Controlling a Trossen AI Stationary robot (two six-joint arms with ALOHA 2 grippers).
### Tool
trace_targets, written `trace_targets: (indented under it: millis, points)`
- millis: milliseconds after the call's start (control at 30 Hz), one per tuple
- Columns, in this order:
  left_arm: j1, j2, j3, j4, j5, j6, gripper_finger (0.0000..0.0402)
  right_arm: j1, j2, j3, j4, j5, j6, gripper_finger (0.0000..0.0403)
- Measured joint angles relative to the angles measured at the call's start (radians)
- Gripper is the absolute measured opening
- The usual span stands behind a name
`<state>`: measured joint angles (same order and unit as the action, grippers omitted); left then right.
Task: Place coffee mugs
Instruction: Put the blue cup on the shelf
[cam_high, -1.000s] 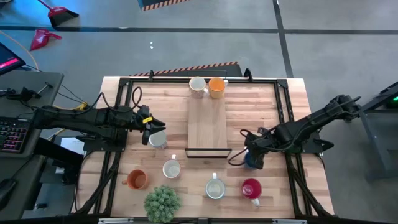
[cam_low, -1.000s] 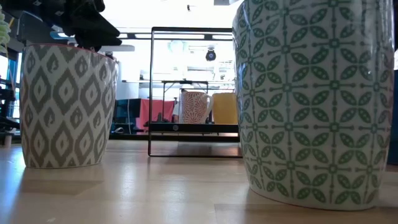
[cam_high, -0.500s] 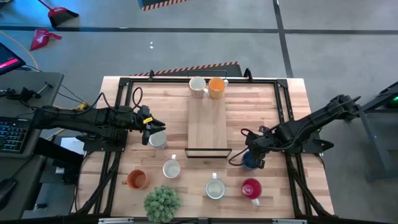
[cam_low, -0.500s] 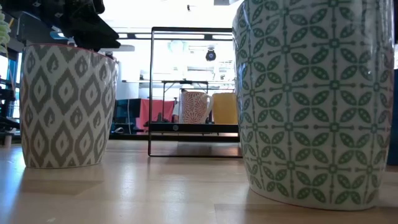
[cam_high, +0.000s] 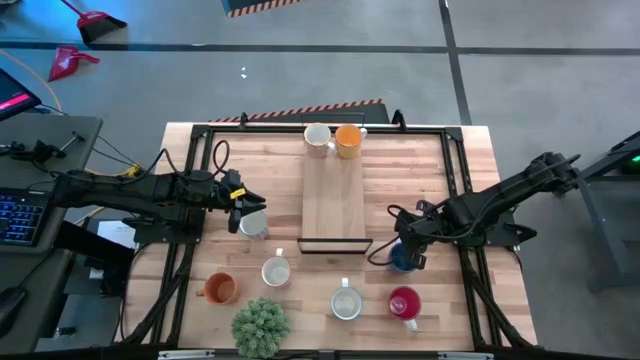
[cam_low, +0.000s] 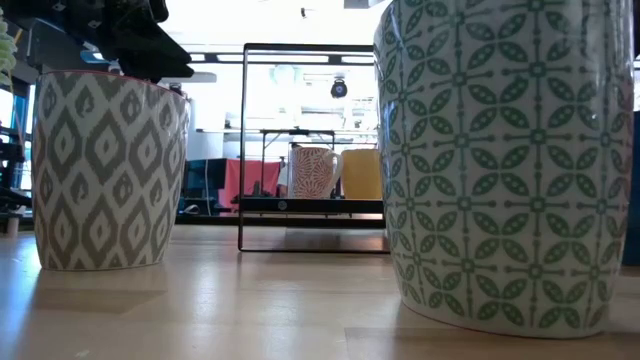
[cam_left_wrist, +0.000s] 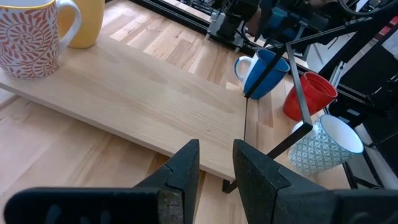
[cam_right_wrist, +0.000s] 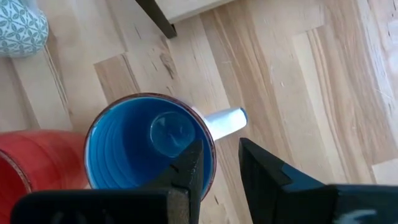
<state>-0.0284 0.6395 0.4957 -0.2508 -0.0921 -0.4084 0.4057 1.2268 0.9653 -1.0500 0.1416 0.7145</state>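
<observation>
- Your right gripper (cam_right_wrist: 216, 163) stands over the blue mug (cam_right_wrist: 146, 144), jaws parted a little, one finger over the inside of the rim and one over the outside beside the handle (cam_right_wrist: 221, 121); they are still above the rim and the pictures do not show them closed on it.
- The blue mug (cam_high: 402, 256) sits on the table (cam_high: 420, 180) just right of the raised wooden board (cam_high: 331, 195), with the red mug (cam_high: 405, 302) near it toward the front edge.
- Treat the mug as rigid, glazed ceramic: it will not deform, it is likely slippery, and it can chip if dropped (a judgement, not a thing seen). Take hold of the rim wall close to the handle, as the fingers are now placed.
- Your left gripper (cam_high: 238, 212) is at a white mug (cam_high: 253, 225) left of the board; its wrist view shows the fingers (cam_left_wrist: 184, 177) narrowly apart with nothing visible between them.
- Two mugs already stand at the board's far end: a patterned white one (cam_high: 318, 138) and an orange one (cam_high: 348, 139).
- Compared with the earlier frames, the left arm and every mug are in the same places; the right gripper has moved up a little.
</observation>
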Motion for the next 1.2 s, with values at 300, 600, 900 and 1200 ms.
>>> trace_targets:
  millis: [300, 600, 900, 1200]
  points:
    - [0.0, 0.0, 0.0, -0.001, -0.002, 0.011, 0.0085, 0.0, 0.043, 0.0, 0.0, -0.003, 0.005, 0.0081]
    - [0.003, 0.0, 0.0, -0.015, -0.002, 0.018, 0.0085, 0.0, 0.08, 0.0, 0.014, -0.03, -0.015, 0.0081]
    - [0.003, 0.0, 0.0, -0.016, -0.002, 0.019, 0.0085, 0.0, 0.13, 0.0, 0.018, -0.032, -0.024, 0.0081]
    - [0.003, 0.0, 0.0, -0.016, -0.002, 0.027, 0.0085, 0.0, 0.211, 0.0, 0.03, -0.023, -0.017, 0.0081]
